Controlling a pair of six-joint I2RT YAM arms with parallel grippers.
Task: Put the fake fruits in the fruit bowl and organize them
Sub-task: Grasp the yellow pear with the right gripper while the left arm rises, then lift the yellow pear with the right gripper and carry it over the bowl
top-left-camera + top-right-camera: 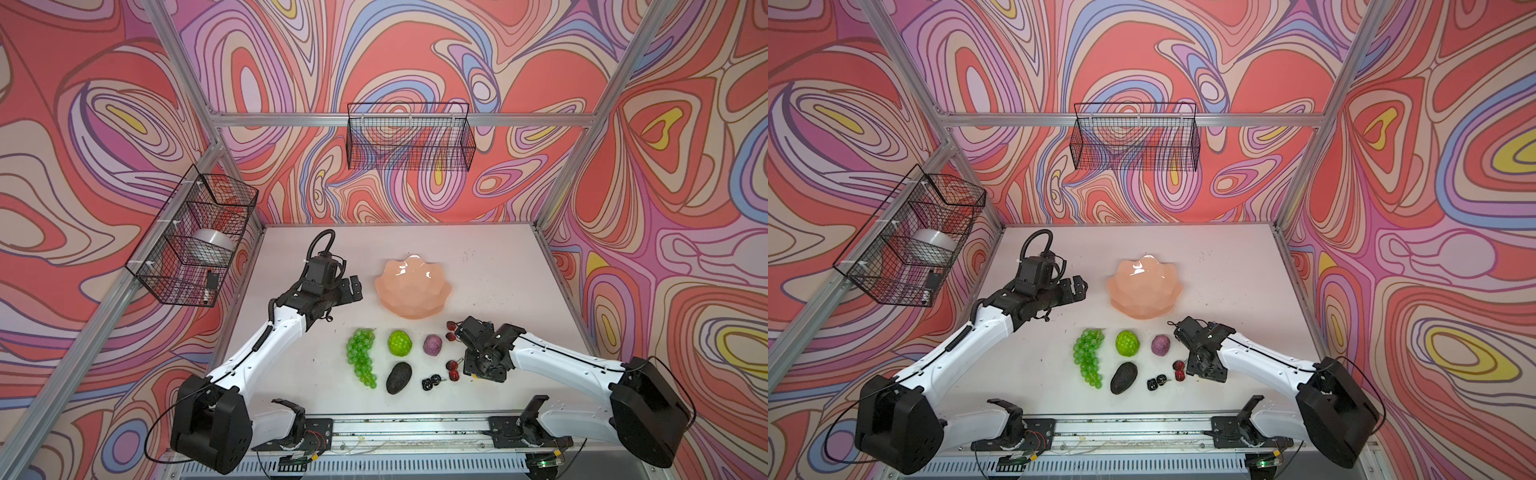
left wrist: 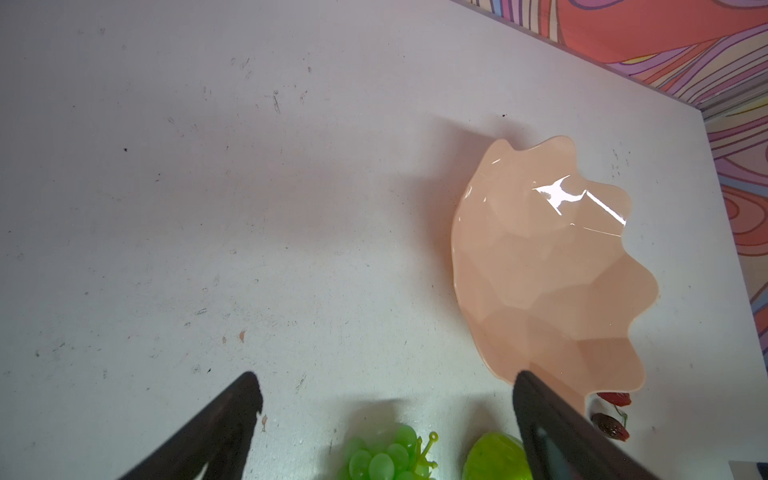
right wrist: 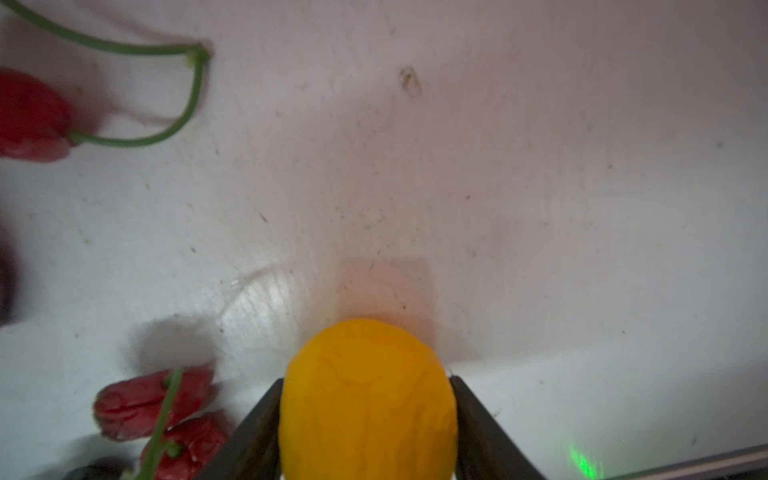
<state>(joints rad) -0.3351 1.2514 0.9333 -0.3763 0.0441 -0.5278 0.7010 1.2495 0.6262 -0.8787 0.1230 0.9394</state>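
In both top views the fruit bowl (image 1: pixel 399 309) sits mid-desk (image 1: pixel 498 266); from the right gripper (image 1: pixel 481 374) it lies toward the back edge. Left wrist view: left gripper (image 2: pixel 385 376) spread wide, empty, beside the bowl. Right wrist view: jaws pinch the yellow fruit (image 3: pixel 368 399) across its flanks

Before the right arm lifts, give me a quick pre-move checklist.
1. Grip: right gripper touches the yellow fruit on both sides: ok.
2. Lift-off: fruit raised yet: cannot tell.
3. Target: fruit bowl empty: ok.
4. Other arm: left gripper open, beside the bowl, not over it: ok.
5. Clearance: cherry pair lies right beside the right gripper: not ok.
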